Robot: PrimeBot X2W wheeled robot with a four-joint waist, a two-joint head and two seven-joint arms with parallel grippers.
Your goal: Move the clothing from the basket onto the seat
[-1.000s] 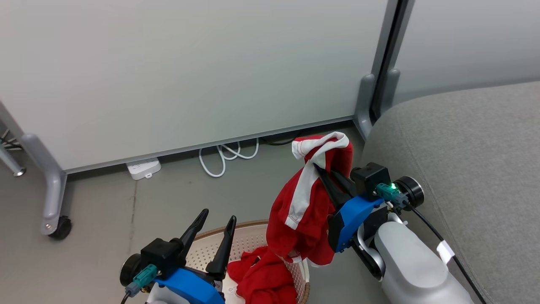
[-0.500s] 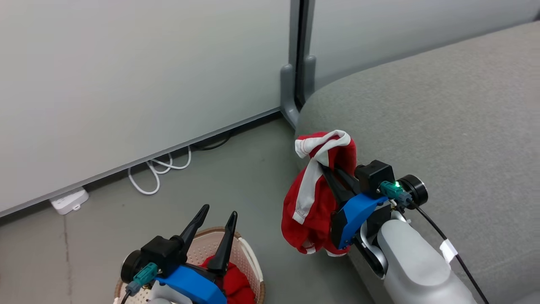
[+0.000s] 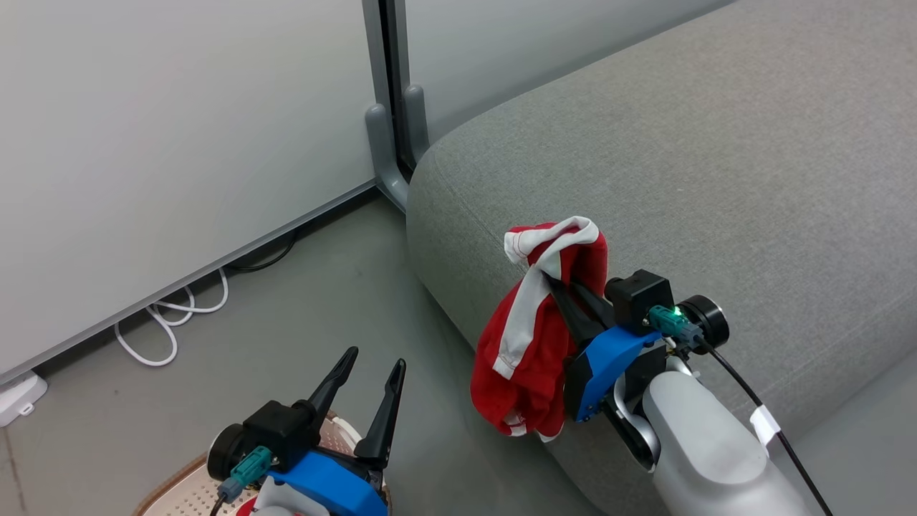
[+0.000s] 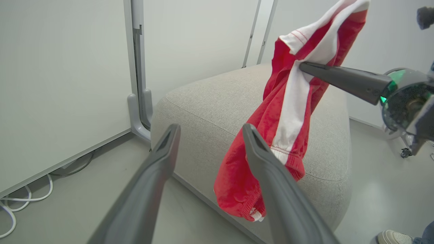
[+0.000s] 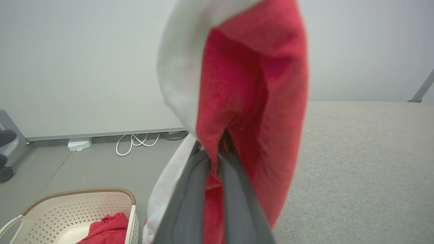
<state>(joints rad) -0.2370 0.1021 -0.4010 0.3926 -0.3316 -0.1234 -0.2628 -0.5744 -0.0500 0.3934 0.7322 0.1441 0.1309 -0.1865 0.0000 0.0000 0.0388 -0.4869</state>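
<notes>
- right hand: clenched on the held garment. Both fingers are pinched together w/ cloth btwn them near its top. In the right wrist view the fabric folds over the fingertips.
- held garment: bright red w/ a white stripe + white trim, bunched, hanging down from the grip. In the head view it's approx 4 o'clock of centre, in front of the rounded near edge of the seat. Can't tell if it touches the seat.
- seat: lt grey woven cushion w/ a stitched seam along the edge, spreading from 12 to 4 o'clock in the head view.
- left hand: released, fingers spread wide, nothing btwn them. It sits approx 7 o'clock in the head view, tips aimed toward 12–1 o'clock.
- basket: cream, perforated, brown rim, on the floor at 7–8 o'clock by the bottom edge of the head view, partly behind the left hand and apart from the seat.
- second garment: red, crumpled inside the basket, approx 7 o'clock in the right wrist view.
- wall panel: pale, 9–12 o'clock in the head view, w/ a grey post at its end, just beside the seat's far corner.
- white cable: looped on the floor at the panel's foot, approx 9 o'clock; power strip at the far 8–9 o'clock edge.
- shoe: pale, a person's, on the floor at the 4–5 o'clock corner of the left wrist view.
</notes>
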